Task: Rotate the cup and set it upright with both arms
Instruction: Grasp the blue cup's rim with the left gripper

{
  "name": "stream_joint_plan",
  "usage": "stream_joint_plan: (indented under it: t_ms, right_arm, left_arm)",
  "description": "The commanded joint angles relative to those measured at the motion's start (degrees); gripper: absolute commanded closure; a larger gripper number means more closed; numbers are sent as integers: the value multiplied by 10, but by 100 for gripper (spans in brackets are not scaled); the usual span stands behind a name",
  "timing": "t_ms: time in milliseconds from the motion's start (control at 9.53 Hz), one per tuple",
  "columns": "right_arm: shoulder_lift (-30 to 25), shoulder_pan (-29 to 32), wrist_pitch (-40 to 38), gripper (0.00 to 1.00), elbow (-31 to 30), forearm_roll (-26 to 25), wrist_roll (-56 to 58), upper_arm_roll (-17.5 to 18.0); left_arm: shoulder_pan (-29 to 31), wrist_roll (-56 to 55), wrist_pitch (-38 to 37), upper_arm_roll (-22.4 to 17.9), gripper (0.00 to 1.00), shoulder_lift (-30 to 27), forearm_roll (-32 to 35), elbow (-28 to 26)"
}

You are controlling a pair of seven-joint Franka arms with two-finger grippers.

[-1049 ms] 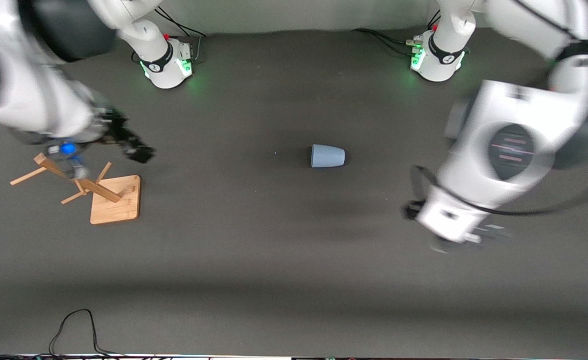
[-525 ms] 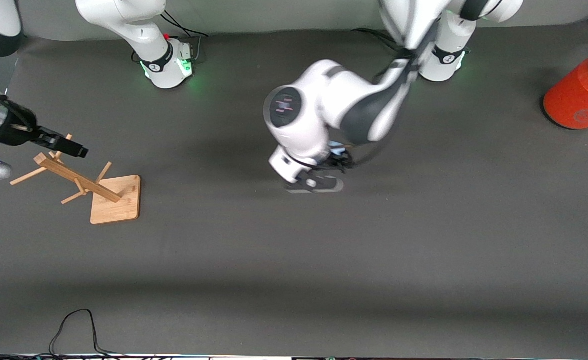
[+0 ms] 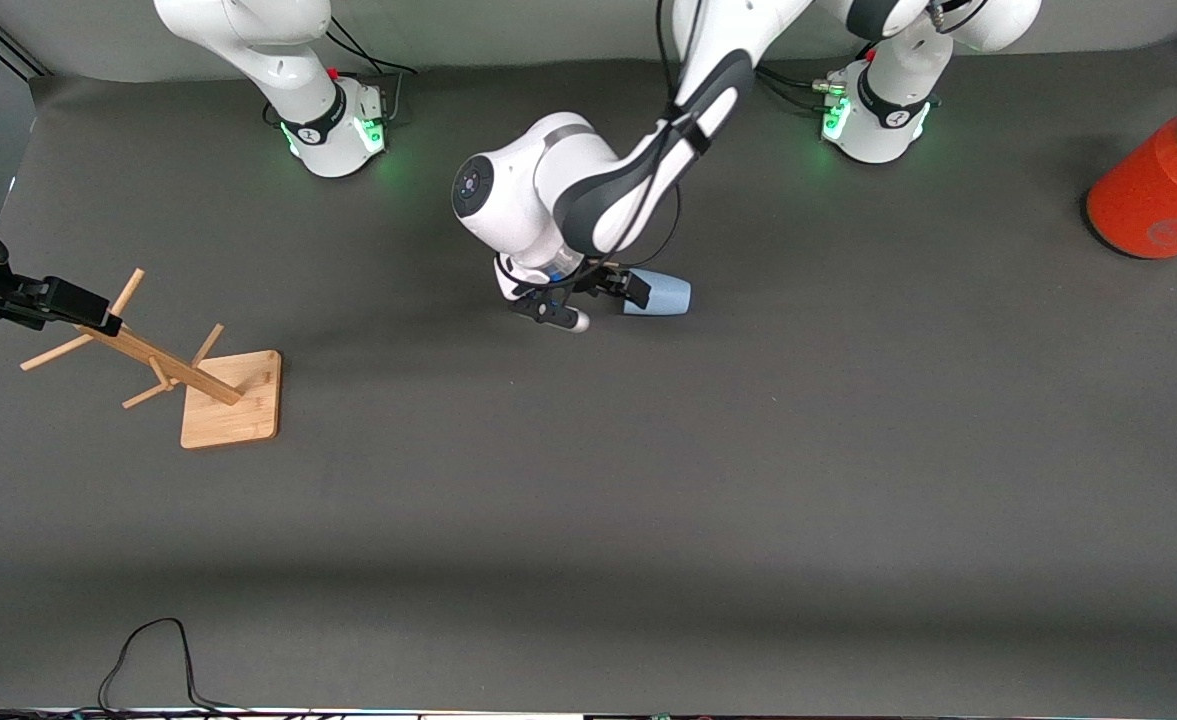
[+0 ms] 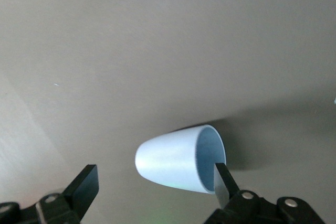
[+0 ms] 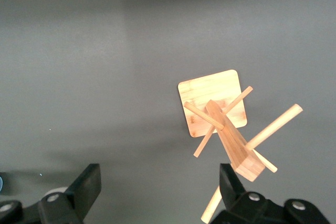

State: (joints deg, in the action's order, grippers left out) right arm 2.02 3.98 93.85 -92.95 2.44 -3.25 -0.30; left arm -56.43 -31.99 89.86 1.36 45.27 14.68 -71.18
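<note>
The pale-blue cup (image 3: 660, 293) lies on its side near the middle of the worktop (image 3: 588, 500), between the spread fingers of the left end effector (image 3: 603, 296), which grips nothing. The right end effector (image 3: 58, 300) hangs open and empty over the wooden peg rack (image 3: 198, 385) at the right arm's end. An orange can (image 3: 1163, 195) stands at the left arm's edge. Half a second ago the left arm covered the cup.
</note>
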Motion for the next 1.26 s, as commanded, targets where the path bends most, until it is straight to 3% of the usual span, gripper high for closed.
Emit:
stream_joint_plan:
  t_ms: [0, 315, 420, 525, 735, 840, 1154]
  right_arm:
    - [-7, 1, 11, 0, -6, -9, 14, 7]
    - [-5, -19, 14, 0, -6, -13, 14, -3]
    - [-4, -42, 18, 0, -6, -15, 14, -31]
    - [-4, -46, 22, 0, -6, -14, 15, -36]
    - [-4, -46, 23, 0, -6, -15, 26, -37]
    - [-4, -47, 26, 0, -6, -14, 30, -36]
    - [-4, -48, 27, 0, -3, -13, 30, -33]
  left_arm:
    - [-31, 40, -3, -12, 3, 17, 24, -18]
    - [-48, 60, 1, -12, 6, 31, 40, -33]
    - [-49, 61, 5, -12, 10, 35, 48, -34]
    - [-49, 64, 7, -12, 23, 41, 55, -34]
    - [-49, 87, 15, -12, 83, 50, 68, -35]
    - [-49, 100, 10, -12, 100, 50, 74, -35]
    - [-46, 97, 4, -16, 100, 43, 78, -32]
